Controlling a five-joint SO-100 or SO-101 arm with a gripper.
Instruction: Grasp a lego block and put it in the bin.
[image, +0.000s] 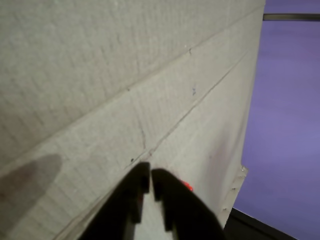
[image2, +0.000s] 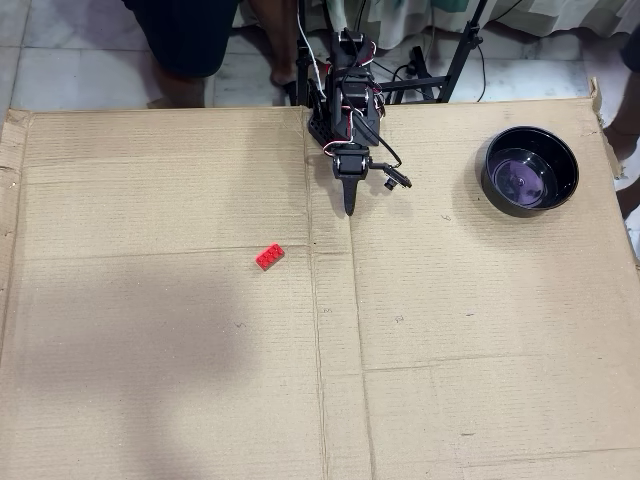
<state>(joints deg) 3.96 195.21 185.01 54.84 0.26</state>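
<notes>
Overhead view: my pincer clenched, empty, well apart from lego block. Block likely light, stiff, slippery; best pinch across long sides.

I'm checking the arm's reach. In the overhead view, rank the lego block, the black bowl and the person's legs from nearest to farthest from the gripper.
Measured from the gripper in the overhead view:
1. The lego block, lower left on the cardboard.
2. The bin, to the right, and the person's legs, upper left beyond the cardboard: too close to call.
</notes>
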